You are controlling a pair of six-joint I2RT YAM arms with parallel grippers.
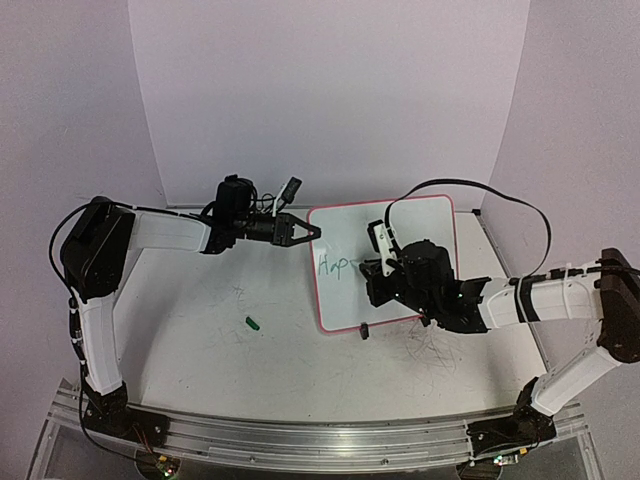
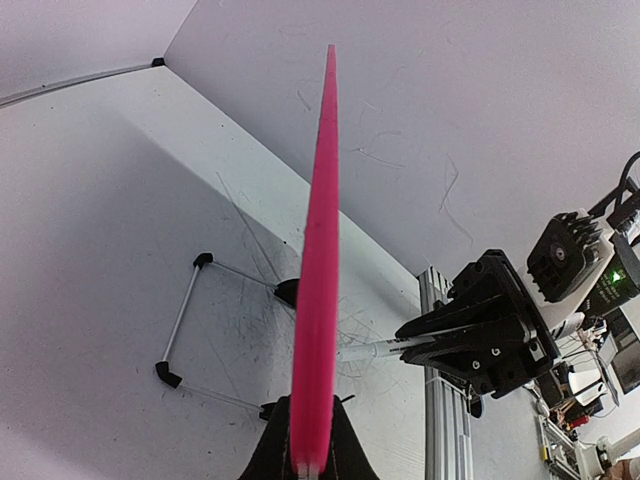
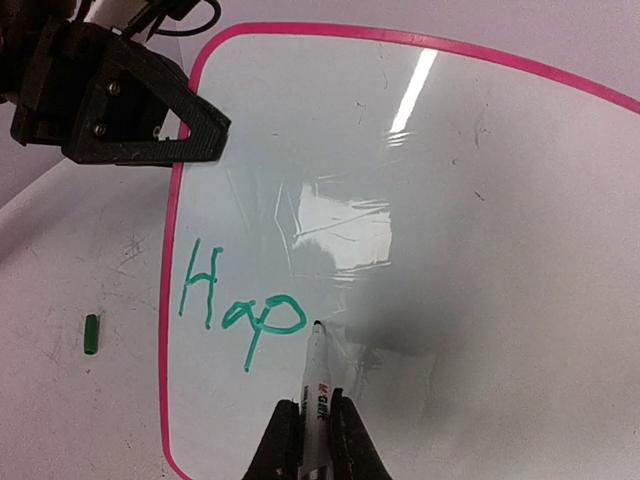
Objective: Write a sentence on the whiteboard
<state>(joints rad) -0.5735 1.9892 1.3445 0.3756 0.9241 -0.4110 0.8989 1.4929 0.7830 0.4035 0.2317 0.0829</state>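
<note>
The whiteboard (image 1: 345, 240), glossy white with a pink rim, stands tilted at centre right. Green lettering "Hap" (image 1: 334, 264) sits near its left edge and shows clearly in the right wrist view (image 3: 240, 310). My left gripper (image 1: 310, 231) is shut on the board's left rim, seen edge-on as a pink strip (image 2: 318, 270) between its jaws. My right gripper (image 1: 385, 268) is shut on a white marker (image 3: 314, 385). The marker's tip rests on the board (image 3: 470, 200) just right of the "p". The marker also shows in the left wrist view (image 2: 375, 350).
A green marker cap (image 1: 253, 323) lies on the scuffed tabletop left of the board, also in the right wrist view (image 3: 91, 334). A wire stand (image 2: 185, 335) with black feet props the board from behind. Grey scribbles (image 1: 432, 350) mark the table under the right arm.
</note>
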